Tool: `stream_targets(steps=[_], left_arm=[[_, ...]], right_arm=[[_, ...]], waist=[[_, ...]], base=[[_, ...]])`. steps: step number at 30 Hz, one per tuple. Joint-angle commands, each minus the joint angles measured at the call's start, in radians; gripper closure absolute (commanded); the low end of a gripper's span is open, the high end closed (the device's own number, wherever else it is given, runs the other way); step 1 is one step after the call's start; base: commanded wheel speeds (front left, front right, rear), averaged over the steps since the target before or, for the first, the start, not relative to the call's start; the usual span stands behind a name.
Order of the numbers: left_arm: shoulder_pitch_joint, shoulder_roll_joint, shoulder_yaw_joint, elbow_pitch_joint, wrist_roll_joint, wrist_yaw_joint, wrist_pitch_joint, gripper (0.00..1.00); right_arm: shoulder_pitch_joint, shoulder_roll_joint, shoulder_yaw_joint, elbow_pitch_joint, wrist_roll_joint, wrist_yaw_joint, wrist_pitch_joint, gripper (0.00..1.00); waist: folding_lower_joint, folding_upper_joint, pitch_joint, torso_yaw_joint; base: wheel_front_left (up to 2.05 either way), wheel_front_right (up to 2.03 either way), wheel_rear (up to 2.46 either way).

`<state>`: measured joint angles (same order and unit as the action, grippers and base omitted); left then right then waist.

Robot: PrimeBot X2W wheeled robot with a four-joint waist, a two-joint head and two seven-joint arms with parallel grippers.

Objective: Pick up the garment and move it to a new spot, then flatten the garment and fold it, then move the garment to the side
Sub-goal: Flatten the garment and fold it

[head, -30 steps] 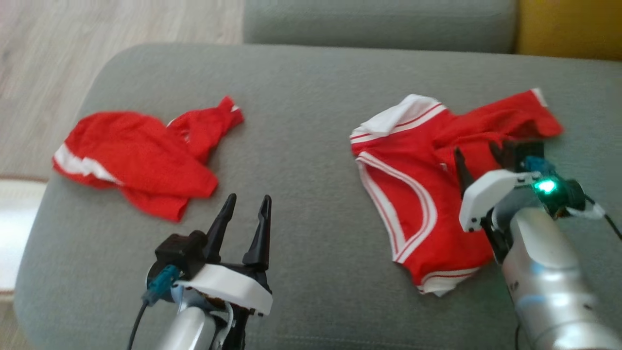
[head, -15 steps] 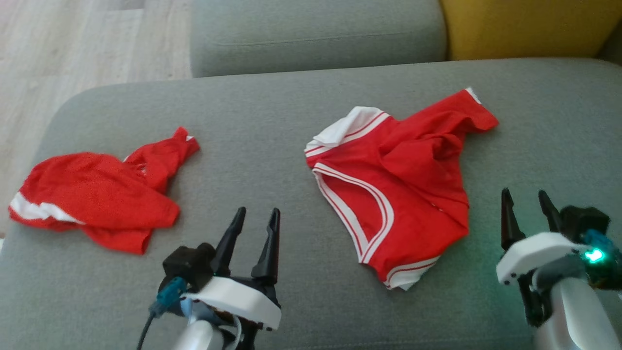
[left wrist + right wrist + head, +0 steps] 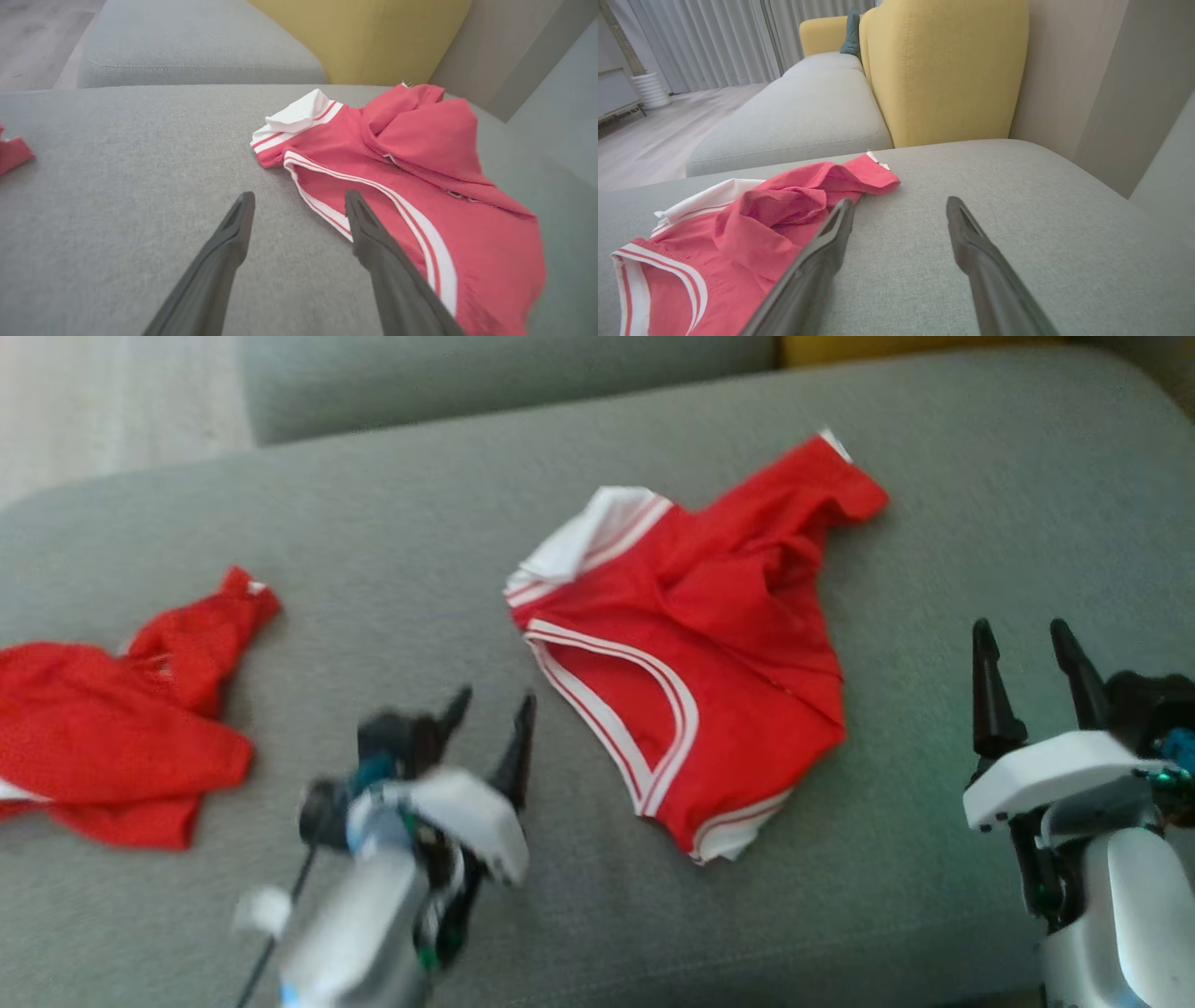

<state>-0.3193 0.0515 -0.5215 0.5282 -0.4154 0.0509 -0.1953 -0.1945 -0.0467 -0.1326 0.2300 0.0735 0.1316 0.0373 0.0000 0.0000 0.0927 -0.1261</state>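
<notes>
**Both grippers spread, garment loose on the cushion between them**

We see the red garment with white trim (image 3: 691, 653) lying crumpled near the middle of the grey seat cushion (image 3: 392, 551), and neither gripper is holding it. One white sleeve end is turned toward the back left. One red corner reaches toward the cushion's back edge, and the striped near hem stops short of the front edge.

The left gripper (image 3: 495, 698), blurred in the head view, sits just beside the garment's white-piped left edge. Its fingers are spread with nothing between them. In the left wrist view one finger overlaps that piping, and we cannot tell whether it touches.

The right gripper (image 3: 1019, 627) is over bare cushion to the garment's right, apart from it, with its fingers also held wide and empty.

A broad strip of open grey fabric separates the garment from a second red garment (image 3: 103, 747) at the cushion's left end. More bare cushion runs from the garment's right side to the rounded right edge.

Behind the cushion are another grey seat (image 3: 808, 107) and a yellow backrest (image 3: 943, 70).
</notes>
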Motion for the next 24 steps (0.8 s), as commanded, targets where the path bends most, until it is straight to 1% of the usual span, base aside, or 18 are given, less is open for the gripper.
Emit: stream_targets(steps=[1,8,15,16,17,18,24], left_arm=[[-0.088,0.005,0.028,0.012,0.011,-0.006,0.004,0.00],[-0.267,0.016,0.030,0.251,0.025,-0.030,0.016,0.00],[-0.352,0.022,0.025,0.408,0.030,-0.054,-0.017,0.00],[-0.361,0.021,0.033,0.421,0.024,-0.054,-0.025,0.57],[-0.361,0.021,0.033,0.421,0.024,-0.054,-0.025,0.57],[-0.371,0.021,0.038,0.430,0.019,-0.056,-0.033,1.00],[-0.426,0.039,0.087,0.440,0.004,-0.039,-0.063,1.00]], right_arm=[[-0.030,-0.004,0.031,-0.051,0.008,-0.001,0.002,0.00],[-0.035,-0.004,0.027,-0.093,0.019,-0.001,0.002,0.00],[-0.039,-0.004,0.024,-0.102,0.030,-0.001,-0.008,0.00],[-0.040,-0.004,0.023,-0.101,0.031,-0.001,-0.010,0.00],[-0.040,-0.004,0.023,-0.101,0.031,-0.001,-0.010,0.00],[-0.040,-0.004,0.023,-0.100,0.032,-0.001,-0.011,0.00],[-0.045,-0.004,0.028,-0.086,0.035,-0.001,-0.018,0.00]], waist=[[0.0000,0.0000,0.064,-0.058],[0.0000,0.0000,0.140,-0.124],[0.0000,0.0000,0.167,-0.145],[0.0000,0.0000,0.169,-0.144],[0.0000,0.0000,0.169,-0.144],[0.0000,0.0000,0.172,-0.144],[0.0000,0.0000,0.179,-0.131]], base=[[0.00,0.00,0.00],[0.00,0.00,0.00],[0.00,0.00,0.00],[0.00,0.00,0.00],[0.00,0.00,0.00],[0.00,0.00,0.00],[0.00,0.00,0.00]])
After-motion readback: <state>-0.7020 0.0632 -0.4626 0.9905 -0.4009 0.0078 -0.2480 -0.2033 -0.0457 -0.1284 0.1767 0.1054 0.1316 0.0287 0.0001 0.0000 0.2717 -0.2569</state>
